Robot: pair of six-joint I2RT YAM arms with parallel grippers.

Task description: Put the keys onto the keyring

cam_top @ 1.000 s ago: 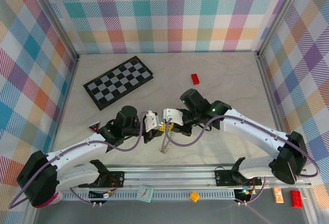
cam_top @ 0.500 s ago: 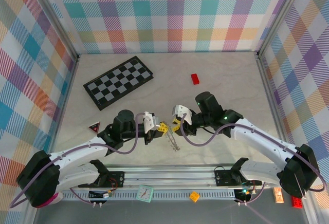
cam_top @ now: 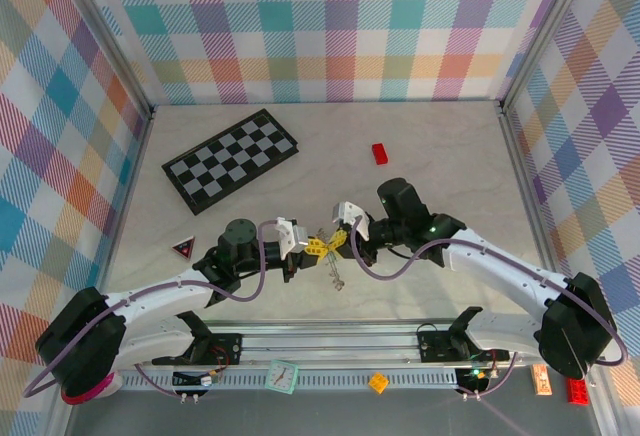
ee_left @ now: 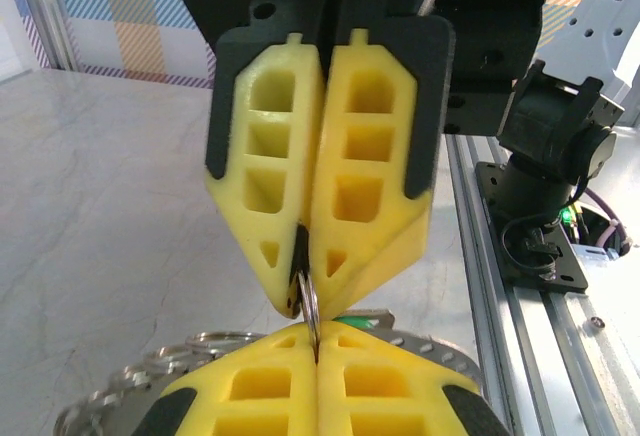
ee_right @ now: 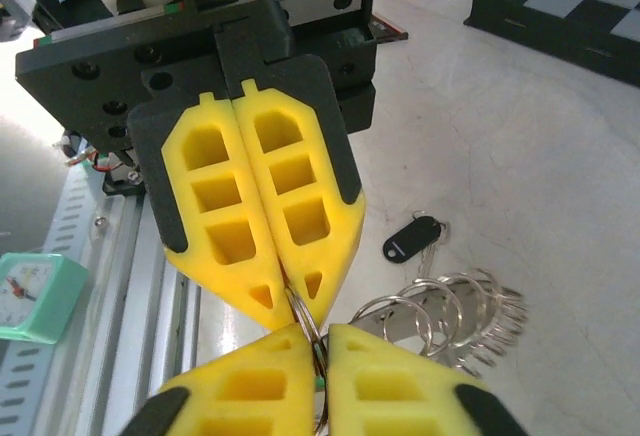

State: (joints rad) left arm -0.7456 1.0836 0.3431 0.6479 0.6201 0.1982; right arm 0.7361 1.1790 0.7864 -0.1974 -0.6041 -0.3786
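Left gripper (cam_top: 312,247) and right gripper (cam_top: 336,239) meet tip to tip over the near middle of the table (cam_top: 450,166). Each has its yellow fingers around the same thin wire loop of the keyring (cam_top: 335,274). In the right wrist view the loop runs straight from one pair of fingertips into the other, the left pair clamped flat, the right pair still slightly apart.

Chessboard (cam_top: 230,159) lies flat at the far left of the table, well apart from both arms.

The rest of the keyring, a bunch of silvery coils, fans out just beside and below the fingertips, on the side toward the near edge. Whether it hangs free or rests on the table cannot be told.

A teal clock (ee_right: 35,296) sits on the rail at the near edge. The red block (cam_top: 380,153) lies far back, apart from everything.

The black-headed key (ee_right: 410,241) lies just beyond the coils, its small end up against them. A sliver of the green key head (ee_left: 352,319) shows right behind the left fingertips, among the rings
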